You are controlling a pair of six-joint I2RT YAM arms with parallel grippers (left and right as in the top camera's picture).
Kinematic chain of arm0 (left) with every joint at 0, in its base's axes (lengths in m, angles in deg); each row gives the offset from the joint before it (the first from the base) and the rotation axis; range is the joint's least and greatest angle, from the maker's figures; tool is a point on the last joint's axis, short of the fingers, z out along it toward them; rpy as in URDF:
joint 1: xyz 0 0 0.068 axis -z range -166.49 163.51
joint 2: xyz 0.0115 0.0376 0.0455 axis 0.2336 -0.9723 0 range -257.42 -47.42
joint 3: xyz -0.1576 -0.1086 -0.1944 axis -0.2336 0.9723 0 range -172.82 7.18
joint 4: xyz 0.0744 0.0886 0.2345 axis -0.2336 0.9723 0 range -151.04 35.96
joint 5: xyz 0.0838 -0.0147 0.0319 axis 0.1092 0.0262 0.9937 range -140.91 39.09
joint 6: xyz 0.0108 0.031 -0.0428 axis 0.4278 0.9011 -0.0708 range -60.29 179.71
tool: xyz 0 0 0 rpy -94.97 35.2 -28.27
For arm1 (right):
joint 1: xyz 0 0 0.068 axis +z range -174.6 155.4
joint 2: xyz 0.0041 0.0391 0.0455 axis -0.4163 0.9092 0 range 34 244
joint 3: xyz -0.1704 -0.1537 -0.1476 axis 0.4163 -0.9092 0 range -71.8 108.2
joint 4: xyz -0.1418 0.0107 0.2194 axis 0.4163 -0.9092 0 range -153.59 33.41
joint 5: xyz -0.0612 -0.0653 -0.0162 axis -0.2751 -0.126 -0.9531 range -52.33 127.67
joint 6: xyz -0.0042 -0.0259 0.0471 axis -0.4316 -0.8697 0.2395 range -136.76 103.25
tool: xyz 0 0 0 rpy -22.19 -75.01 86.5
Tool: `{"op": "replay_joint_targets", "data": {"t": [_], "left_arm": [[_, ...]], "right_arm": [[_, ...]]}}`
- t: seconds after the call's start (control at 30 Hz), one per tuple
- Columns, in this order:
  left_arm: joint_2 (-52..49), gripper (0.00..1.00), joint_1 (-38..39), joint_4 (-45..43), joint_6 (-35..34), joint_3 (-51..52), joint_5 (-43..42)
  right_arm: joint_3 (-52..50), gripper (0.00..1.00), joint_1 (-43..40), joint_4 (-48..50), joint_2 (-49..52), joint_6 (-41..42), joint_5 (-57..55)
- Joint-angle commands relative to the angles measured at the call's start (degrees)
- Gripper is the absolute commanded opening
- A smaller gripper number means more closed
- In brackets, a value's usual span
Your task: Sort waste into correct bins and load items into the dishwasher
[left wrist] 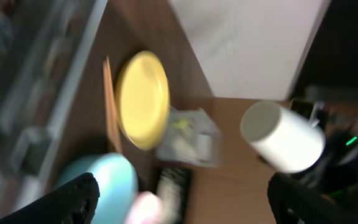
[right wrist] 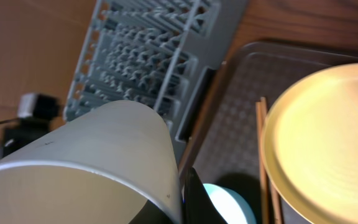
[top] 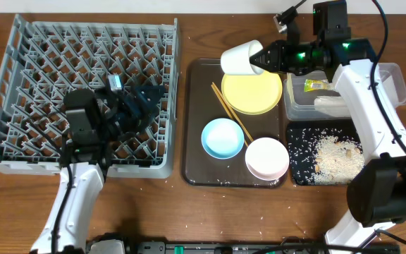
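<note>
Wooden worktop [top: 189,212]. Right gripper [top: 258,59]: jaws pinching white cup [top: 238,58] at its rim, aloft by yellow plate [top: 252,93]. Left gripper [top: 146,97]: jaws spread, empty, over dish rack [top: 20,85]. Risk: the rim-only pinch may slip in transit, dropping the cup onto the plate.

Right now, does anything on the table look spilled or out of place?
Yes: a few rice grains lie on the bare table in front of the brown tray, outside the black tray that holds the rice pile. The white cup held sideways in the right jaws looks empty.
</note>
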Motion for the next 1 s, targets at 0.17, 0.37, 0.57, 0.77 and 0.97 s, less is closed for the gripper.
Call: {"op": "replay_joint_targets", "data": {"t": [0.17,0.37,0.57,0.77,0.97], "left_arm": [[-1.79,0.87,0.11,-0.33,-23.02,-0.94,-13.86],[-1.99,0.86,0.07,-13.57,-18.53,-0.96,-19.93],[-5.14,0.86,0.07,-28.55,-22.64,-0.96,-26.47],[-11.45,0.86,0.13,-29.99,-22.97,-1.09,-29.03],[-14.53,0.86,1.22,-42.88,-30.47,-2.23,-30.67]], "right_arm": [[-4.13,0.01,2.56,5.99,-0.96,-3.1,11.43],[-11.08,0.01,4.52,19.15,-0.85,0.31,20.33],[-12.61,0.01,6.67,26.29,-0.85,2.38,24.15],[-12.61,0.01,9.16,27.89,-0.85,2.51,24.61],[-12.61,0.01,10.6,27.87,-0.85,2.54,24.41]]}}
